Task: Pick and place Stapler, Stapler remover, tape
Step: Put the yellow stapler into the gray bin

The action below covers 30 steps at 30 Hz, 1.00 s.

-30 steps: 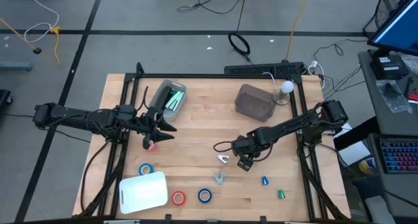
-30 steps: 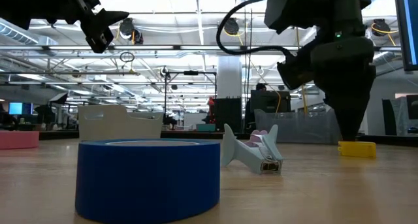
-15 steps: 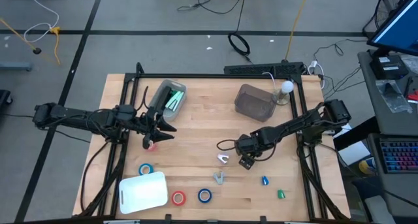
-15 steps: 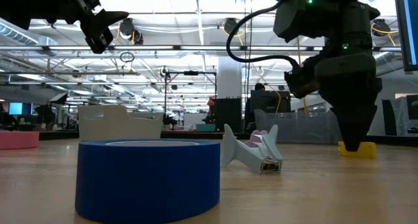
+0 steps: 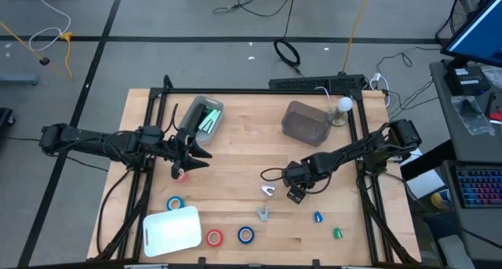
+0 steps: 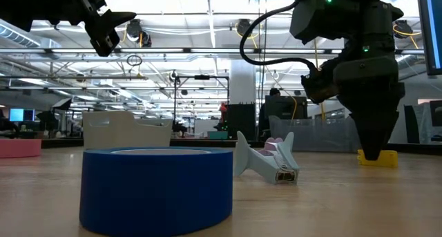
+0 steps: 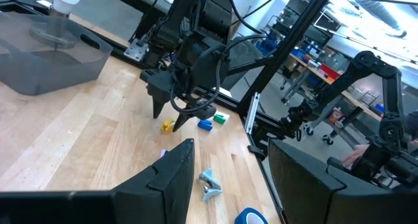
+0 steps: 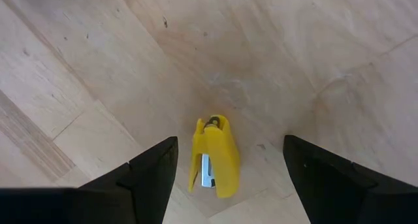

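A small yellow stapler (image 8: 215,157) lies flat on the wooden table. My right gripper (image 8: 230,144) points straight down over it, open, with one finger on either side; the low view shows its tip (image 6: 375,151) just above the stapler (image 6: 378,157). My left gripper (image 5: 194,154) hangs open and holds nothing, above a pink tape roll (image 5: 180,174) near the table's left side. More tape lies flat near the near edge: a blue roll (image 5: 176,203), a red roll (image 5: 214,238) and another blue roll (image 5: 245,235). Two pale staple removers (image 5: 268,190) (image 5: 262,213) rest on the table left of the right gripper.
A clear bin holding green items (image 5: 202,118) and a grey bin (image 5: 304,121) stand toward the far edge. A white lid (image 5: 172,228) lies at the near left. A blue stapler (image 5: 318,217) and a green one (image 5: 338,233) lie near the near right.
My right gripper has come down toward the yellow stapler and shifted slightly toward the table's right, then stopped. Nothing on the table has moved.
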{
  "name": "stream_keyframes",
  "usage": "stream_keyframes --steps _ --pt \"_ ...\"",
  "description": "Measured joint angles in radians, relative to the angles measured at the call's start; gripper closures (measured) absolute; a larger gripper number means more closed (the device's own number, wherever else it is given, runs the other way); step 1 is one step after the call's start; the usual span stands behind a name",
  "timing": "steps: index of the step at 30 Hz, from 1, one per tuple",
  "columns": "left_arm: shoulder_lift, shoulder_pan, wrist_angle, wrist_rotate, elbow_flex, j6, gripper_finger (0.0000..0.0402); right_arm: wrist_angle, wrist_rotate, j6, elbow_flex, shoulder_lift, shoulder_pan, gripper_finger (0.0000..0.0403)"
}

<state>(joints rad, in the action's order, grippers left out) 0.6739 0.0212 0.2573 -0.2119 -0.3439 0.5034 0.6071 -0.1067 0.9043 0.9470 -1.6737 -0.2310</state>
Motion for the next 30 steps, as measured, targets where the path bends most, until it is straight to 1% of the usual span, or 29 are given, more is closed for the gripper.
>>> stream_keyframes --steps 5,8,13,18,24,28,30 --pt "0.0 0.0 0.0 0.0 0.0 0.0 0.0204 0.011 -0.019 0.026 0.0 -0.001 0.0 0.0135" --pt "0.0 0.0 0.0 0.0 0.0 0.0 0.0204 0.01 -0.014 0.025 0.0 -0.001 -0.006 0.0135" --pt "0.0 0.0 0.0 0.0 0.0 0.0 0.0204 0.014 -0.05 0.024 0.0 -0.002 -0.006 0.0135" --pt "0.0 0.0 0.0 0.0 0.0 0.004 0.0204 0.018 -0.058 0.024 0.0 -0.002 -0.018 0.0135" --pt "0.0 0.0 0.0 0.0 0.0 0.009 0.0204 0.019 -0.105 0.042 0.0 -0.002 -0.024 0.0135" --pt "0.0 0.0 0.0 0.0 0.0 0.012 0.0204 0.02 -0.156 0.058 0.0 -0.002 -0.025 0.0135" --pt "0.0 0.0 0.0 0.0 0.0 0.011 0.0204 0.02 -0.163 0.061 0.0 -0.003 -0.026 0.0135"
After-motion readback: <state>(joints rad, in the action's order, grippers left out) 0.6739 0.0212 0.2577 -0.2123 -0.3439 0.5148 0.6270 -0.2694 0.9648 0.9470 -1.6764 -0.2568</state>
